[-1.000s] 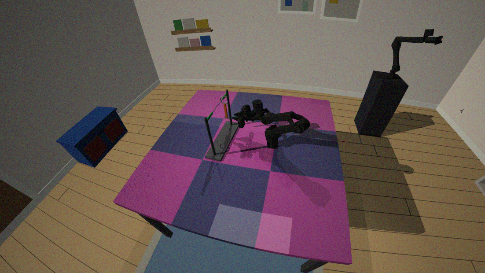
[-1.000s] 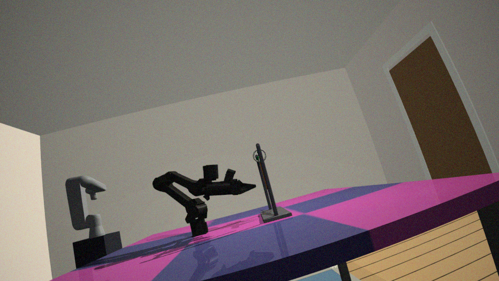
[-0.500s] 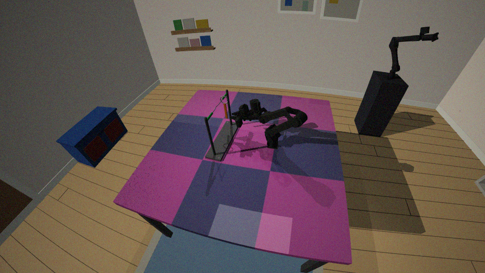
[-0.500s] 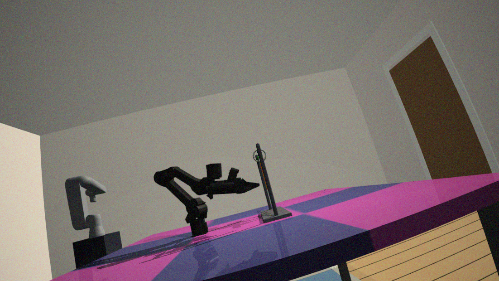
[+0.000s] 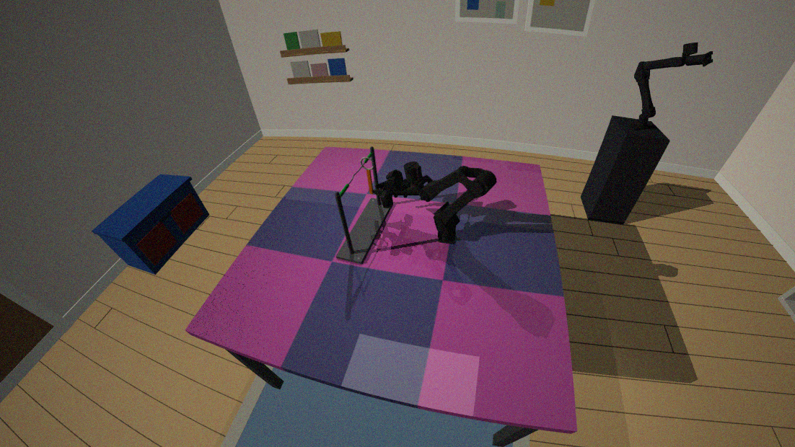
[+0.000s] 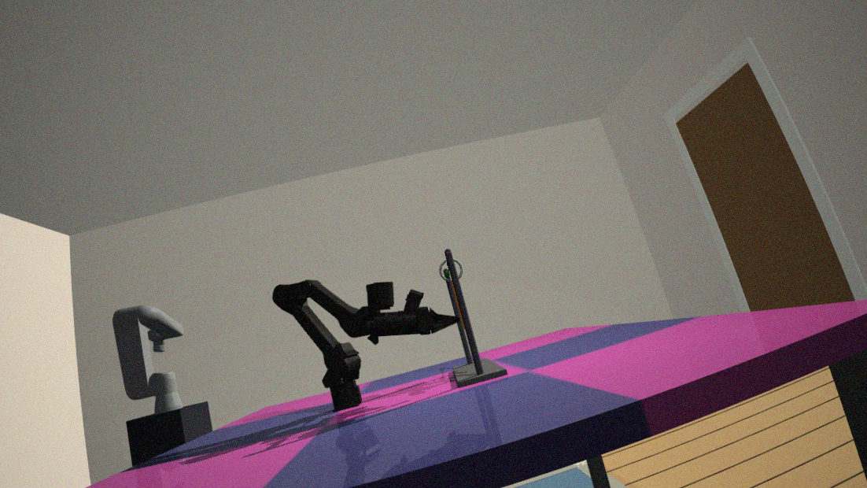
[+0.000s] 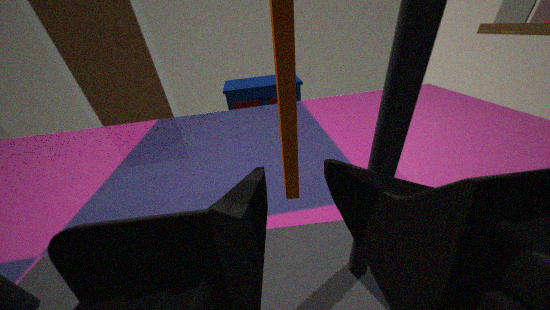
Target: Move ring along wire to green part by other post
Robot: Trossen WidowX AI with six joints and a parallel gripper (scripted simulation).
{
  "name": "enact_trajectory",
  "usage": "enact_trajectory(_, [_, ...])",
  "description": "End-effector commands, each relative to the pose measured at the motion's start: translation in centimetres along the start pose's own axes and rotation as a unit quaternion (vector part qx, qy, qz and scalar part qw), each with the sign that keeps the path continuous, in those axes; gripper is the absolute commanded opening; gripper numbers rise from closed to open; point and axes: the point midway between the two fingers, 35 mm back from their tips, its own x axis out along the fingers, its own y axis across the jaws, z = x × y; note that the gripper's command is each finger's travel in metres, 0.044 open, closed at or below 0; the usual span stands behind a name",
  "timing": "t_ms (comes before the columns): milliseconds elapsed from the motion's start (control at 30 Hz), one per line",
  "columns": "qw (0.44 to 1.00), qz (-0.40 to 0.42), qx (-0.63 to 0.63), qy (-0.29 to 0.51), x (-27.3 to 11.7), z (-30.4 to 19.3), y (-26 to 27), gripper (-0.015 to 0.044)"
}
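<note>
The ring [image 5: 361, 163] [image 6: 440, 270] hangs around the wire's green part beside the far post [image 5: 374, 166] [image 7: 407, 85]. Its orange handle [image 5: 369, 180] [image 7: 286, 100] hangs down. From there the thin grey wire [image 5: 356, 173] runs to the other green part [image 5: 344, 189] at the near post [image 5: 344, 222] [image 6: 470, 339]. My gripper [image 5: 380, 192] [image 6: 457, 319] [image 7: 294, 171] is partly open and empty, near the handle's lower end. In the wrist view the handle shows in line with the gap between the fingertips, apparently just beyond them. Exact depth is hard to tell.
The posts stand on a grey base plate [image 5: 363, 228] on the checkered table [image 5: 300, 222]. In the wrist view the far post stands close beyond the right finger. A blue cabinet [image 5: 161, 205] [image 7: 250, 84] is beyond the table. Another arm [image 5: 644, 91] stands on a black pedestal behind.
</note>
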Motion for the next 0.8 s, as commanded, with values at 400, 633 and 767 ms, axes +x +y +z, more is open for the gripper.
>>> enact_trajectory(400, [1.000,-0.002,0.000,-0.006,2.5,0.3,0.0,0.0160])
enact_trajectory(633, [1.000,-0.002,0.000,-0.006,3.6,0.0,0.1,0.0160])
enact_trajectory(767, [1.000,-0.002,0.000,-0.007,4.0,-0.1,0.2,0.0160])
